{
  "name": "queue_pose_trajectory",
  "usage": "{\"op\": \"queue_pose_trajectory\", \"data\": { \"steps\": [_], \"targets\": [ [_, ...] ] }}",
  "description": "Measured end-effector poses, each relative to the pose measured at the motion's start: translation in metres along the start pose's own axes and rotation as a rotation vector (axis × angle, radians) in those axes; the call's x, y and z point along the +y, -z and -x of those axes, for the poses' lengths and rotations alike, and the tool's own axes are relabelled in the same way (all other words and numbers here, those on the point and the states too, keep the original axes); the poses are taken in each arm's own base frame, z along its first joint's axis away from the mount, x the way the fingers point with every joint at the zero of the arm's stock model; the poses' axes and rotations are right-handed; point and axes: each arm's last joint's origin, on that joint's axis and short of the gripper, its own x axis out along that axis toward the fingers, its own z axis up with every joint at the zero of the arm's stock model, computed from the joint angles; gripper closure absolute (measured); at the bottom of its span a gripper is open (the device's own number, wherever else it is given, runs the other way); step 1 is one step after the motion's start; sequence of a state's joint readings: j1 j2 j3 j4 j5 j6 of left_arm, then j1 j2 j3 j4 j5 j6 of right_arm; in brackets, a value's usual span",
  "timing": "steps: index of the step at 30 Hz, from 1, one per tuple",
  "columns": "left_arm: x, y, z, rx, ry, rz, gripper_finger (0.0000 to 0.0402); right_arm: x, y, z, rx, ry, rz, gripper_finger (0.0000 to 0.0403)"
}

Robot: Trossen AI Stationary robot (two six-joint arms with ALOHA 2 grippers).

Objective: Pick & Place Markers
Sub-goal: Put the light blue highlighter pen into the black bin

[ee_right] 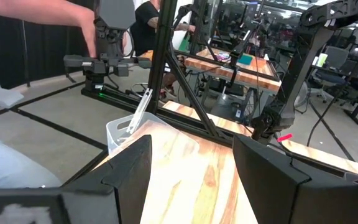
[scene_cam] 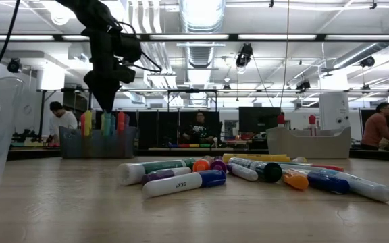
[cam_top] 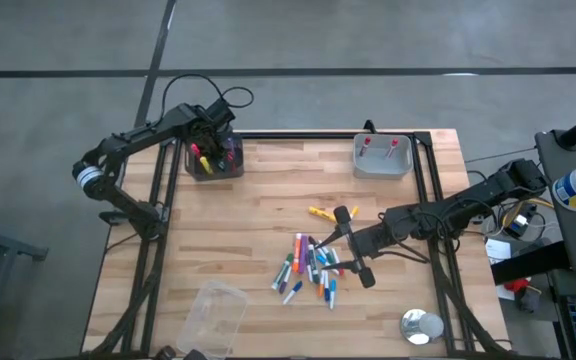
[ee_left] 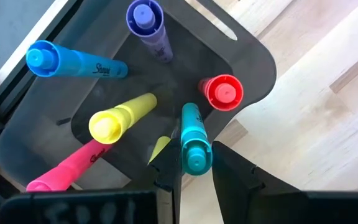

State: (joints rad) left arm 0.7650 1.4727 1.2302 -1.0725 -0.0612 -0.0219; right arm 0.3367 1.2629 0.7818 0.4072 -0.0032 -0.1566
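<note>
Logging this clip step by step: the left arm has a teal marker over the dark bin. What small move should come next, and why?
Probably opening the left gripper to drop the teal marker. Its fingers pinch the marker upright inside the dark bin, among the other markers already standing there, so release looks like all that remains. The right gripper waits open above the marker pile.

Left arm, dark and six-jointed, bends from the table's left edge to the far-left corner, wrist pointing straight down. Left gripper [ee_left: 191,163], two dark fingers [ee_left: 166,171], closed on a teal capped marker [ee_left: 194,140] held upright.

Right arm reaches in low from the table's right edge toward the middle. Right gripper [ee_right: 191,165] is level, its jaws spread wide, nothing between them.
</note>
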Motion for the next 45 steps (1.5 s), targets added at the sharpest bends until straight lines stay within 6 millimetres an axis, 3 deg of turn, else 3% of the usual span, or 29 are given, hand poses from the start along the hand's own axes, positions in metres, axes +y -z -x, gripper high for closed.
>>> {"op": "queue_pose_trajectory", "data": {
  "steps": [45],
  "targets": [
    [0.0012, 0.005, -0.0093, 0.021, -0.009, 0.018, 0.0332, 0.0023, -0.0005, 0.0, -0.002, -0.008, 0.001, 0.0184]
  ]
}}
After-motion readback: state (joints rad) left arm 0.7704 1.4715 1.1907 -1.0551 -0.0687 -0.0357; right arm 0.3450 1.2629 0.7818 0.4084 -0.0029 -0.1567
